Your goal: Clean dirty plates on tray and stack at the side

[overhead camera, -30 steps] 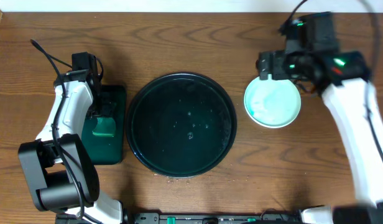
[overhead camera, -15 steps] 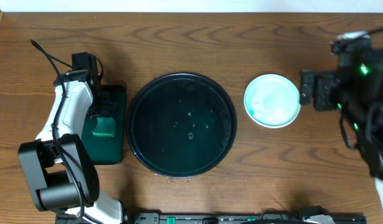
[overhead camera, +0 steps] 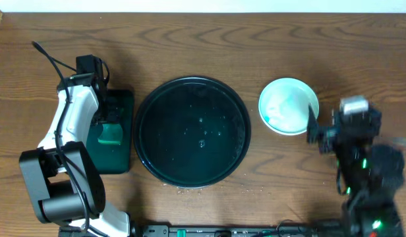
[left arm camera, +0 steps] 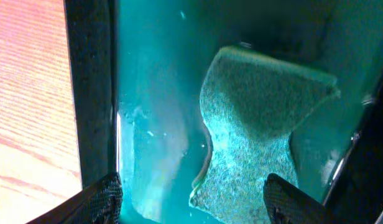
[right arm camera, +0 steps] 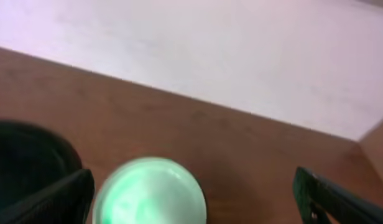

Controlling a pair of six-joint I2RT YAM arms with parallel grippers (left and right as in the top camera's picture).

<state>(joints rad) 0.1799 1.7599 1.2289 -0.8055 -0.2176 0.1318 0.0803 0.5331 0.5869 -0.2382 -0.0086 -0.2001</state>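
Plates [overhead camera: 289, 105] sit in one pile on the table [overhead camera: 190, 46], right of the tray [overhead camera: 190, 141] and apart from it. The top one is mint-green with a small teal spot near its edge. How many lie beneath cannot be told from above. The tray holds only a few water drops, so I judge the job done or nearly so, with the pile off to the side as the task asks.

The right gripper [right arm camera: 193, 176] hangs just beside the pile, jaws spread wide and holding nothing. In its wrist view the pile lies ahead of the fingers, untouched, a pose that suits having nothing to carry.

The left gripper [left arm camera: 191, 193] hovers over the green tray [overhead camera: 120, 155], jaws wide apart. The sponge [left arm camera: 260, 124] lies in that tray between the fingers, not clamped. Resting there, it likely keeps its wet off the wood.
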